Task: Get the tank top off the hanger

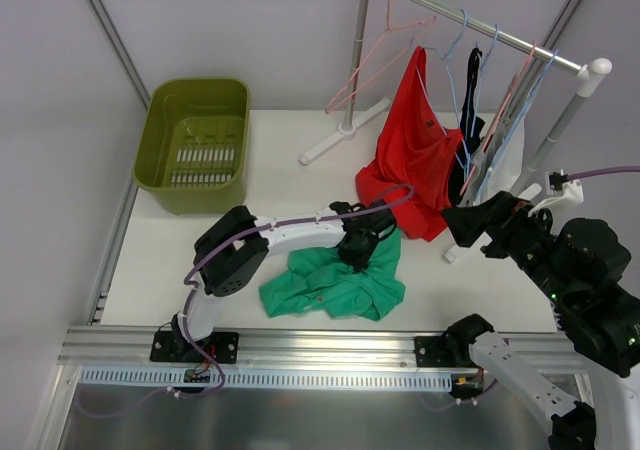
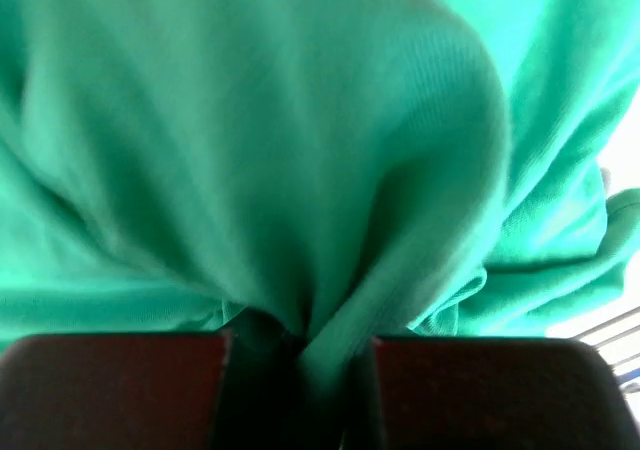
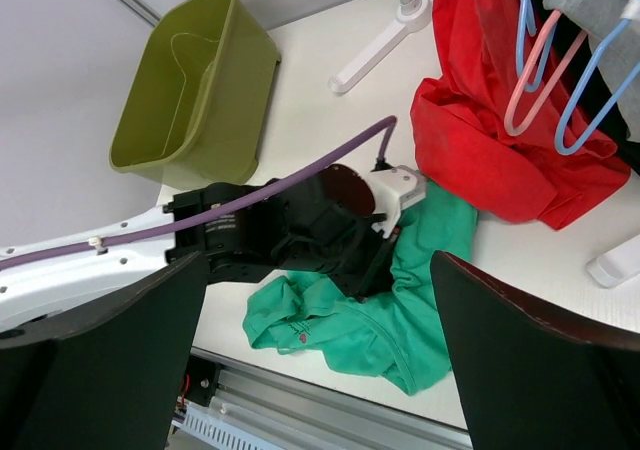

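Observation:
The green tank top (image 1: 330, 285) lies crumpled on the white table, off any hanger; it fills the left wrist view (image 2: 300, 150) and shows in the right wrist view (image 3: 400, 320). My left gripper (image 1: 360, 255) points down onto its upper edge and is shut on a fold of the green cloth (image 2: 300, 345). My right gripper (image 1: 482, 222) is open and empty, held in the air to the right of the tank top, looking down on it (image 3: 320, 270). A red garment (image 1: 415, 150) hangs from a hanger on the rack (image 1: 480, 30), its hem resting on the table.
An olive bin (image 1: 195, 145) stands at the back left. The rack carries an empty pink hanger (image 1: 385, 45), blue hangers (image 1: 455, 70) and a dark garment (image 1: 472, 100). The rack's white feet (image 1: 340, 135) rest on the table. A metal rail (image 1: 300, 345) runs along the near edge.

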Available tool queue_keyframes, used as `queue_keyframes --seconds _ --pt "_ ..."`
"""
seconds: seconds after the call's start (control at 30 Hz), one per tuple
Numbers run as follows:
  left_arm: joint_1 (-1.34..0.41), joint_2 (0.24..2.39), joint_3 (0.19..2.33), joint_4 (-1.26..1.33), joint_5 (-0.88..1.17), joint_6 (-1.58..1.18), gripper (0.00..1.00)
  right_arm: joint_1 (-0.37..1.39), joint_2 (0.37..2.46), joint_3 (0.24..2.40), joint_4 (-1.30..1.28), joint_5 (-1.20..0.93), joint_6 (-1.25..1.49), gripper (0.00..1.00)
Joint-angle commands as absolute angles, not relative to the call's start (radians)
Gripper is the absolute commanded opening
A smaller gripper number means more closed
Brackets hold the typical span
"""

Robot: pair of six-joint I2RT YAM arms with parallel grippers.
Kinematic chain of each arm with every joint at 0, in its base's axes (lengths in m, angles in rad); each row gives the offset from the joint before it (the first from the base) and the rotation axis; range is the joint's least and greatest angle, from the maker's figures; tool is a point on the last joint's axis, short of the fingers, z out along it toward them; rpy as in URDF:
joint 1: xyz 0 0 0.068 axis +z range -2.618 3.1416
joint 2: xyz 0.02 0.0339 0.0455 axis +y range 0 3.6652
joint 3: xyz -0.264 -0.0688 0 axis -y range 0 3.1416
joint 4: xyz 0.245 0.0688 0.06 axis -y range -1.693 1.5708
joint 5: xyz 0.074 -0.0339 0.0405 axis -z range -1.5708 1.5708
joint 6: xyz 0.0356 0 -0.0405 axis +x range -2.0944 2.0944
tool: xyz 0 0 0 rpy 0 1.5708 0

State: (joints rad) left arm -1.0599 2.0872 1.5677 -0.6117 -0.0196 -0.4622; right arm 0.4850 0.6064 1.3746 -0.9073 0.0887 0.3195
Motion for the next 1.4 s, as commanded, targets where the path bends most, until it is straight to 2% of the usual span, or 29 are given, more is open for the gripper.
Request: queue_keyframes --seconds 0.0,0.2,0.23,0.37,0.5,0.53,0.73,0.87,0.9,1.1,1.37 --pt "-1.060 1.935 1.450 -0.650 -0.115 -0.500 0.00 0.483 0.632 1.434 -0.907 0.069 0.291 1.00" --pt "-1.060 1.469 1.348 -0.689 -0.245 -0.480 0.00 0.485 0.676 1.466 -0.887 0.083 0.261 0.99" --pt "-1.060 1.380 1.359 -0.705 -0.296 -0.470 0.00 0.485 0.683 1.465 -0.881 0.084 0.259 1.00" --pt "-1.058 1.287 1.548 -0.840 -0.451 -0.427 0.00 0.485 0.706 1.466 -0.851 0.089 0.256 0.99" --pt "-0.984 1.333 1.823 -1.004 -0.548 -0.390 0.00 0.485 0.735 1.483 -0.819 0.072 0.253 1.00" --pt "-0.898 1.373 1.880 -1.050 -0.534 -0.368 0.00 0.485 0.745 1.485 -0.816 0.068 0.252 0.99" --pt "-0.640 1.538 2.391 -1.080 -0.486 -0.252 0.00 0.485 0.770 1.490 -0.792 0.031 0.259 0.99" --pt "-0.276 1.575 2.410 -1.034 -0.249 -0.363 0.00 0.483 0.781 1.485 -0.785 0.011 0.267 0.99" --pt "-0.232 1.585 2.419 -0.985 -0.138 -0.373 0.00 0.485 0.782 1.483 -0.785 0.011 0.267 1.00" --pt "0.061 1.693 2.483 -0.864 0.086 -0.524 0.00 0.485 0.792 1.448 -0.788 -0.048 0.285 0.99" --pt "0.195 1.903 2.491 -0.790 0.228 -0.591 0.00 0.483 0.775 1.393 -0.805 -0.106 0.321 0.99"
